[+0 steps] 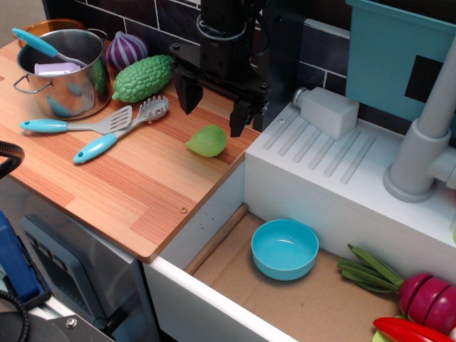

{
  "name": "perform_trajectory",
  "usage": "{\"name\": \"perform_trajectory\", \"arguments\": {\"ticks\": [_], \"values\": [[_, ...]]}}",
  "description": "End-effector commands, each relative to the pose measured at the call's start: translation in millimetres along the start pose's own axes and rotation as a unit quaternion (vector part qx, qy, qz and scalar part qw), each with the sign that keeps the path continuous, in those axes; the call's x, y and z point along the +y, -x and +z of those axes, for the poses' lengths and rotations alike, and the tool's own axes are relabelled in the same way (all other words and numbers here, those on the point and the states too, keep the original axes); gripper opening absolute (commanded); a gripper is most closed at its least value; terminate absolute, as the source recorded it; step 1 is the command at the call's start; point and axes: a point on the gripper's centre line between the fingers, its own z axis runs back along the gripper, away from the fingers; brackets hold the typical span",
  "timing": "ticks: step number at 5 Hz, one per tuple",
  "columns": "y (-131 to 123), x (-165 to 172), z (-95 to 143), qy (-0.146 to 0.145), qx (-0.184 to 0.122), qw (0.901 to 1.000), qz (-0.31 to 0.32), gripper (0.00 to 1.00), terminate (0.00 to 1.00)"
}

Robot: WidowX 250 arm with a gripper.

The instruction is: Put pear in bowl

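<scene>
Wooden counter [135, 185] taken as landmark. Pear [207, 141] lay on the counter near its right edge, tapered end pointing left, resting free with nothing touching it. Gripper [214, 107] hung just above and behind the pear, black fingers spread wide, one to the left of the pear and one to its upper right; nothing held between them.

Bowl [285, 248] sat off the counter, lower down to the right, on the brown floor of the sink well [285, 306]. Upright and empty. Well apart from the pear.

Also on the counter: bumpy green gourd [143, 78] toward the back, left of the gripper. Purple striped onion [126, 50] behind the gourd. Steel pot [60, 75] at the far left corner, with a blue-handled utensil and something pale purple inside. Spatula [78, 125] and pasta fork [121, 132] with blue handles lay in front of the pot, left of the pear.
</scene>
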Motion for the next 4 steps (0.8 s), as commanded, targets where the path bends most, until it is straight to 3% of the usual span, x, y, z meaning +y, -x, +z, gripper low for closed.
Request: {"name": "perform_trajectory", "arguments": {"ticks": [1, 4], "values": [[0.0, 0.0, 0.0, 0.0, 0.0, 1.0, 0.0, 1.0, 0.0], [-6.0, 8.7, -18.7, 0.006, -0.011, 0.9999, -0.009, 1.0, 0.0]]}}
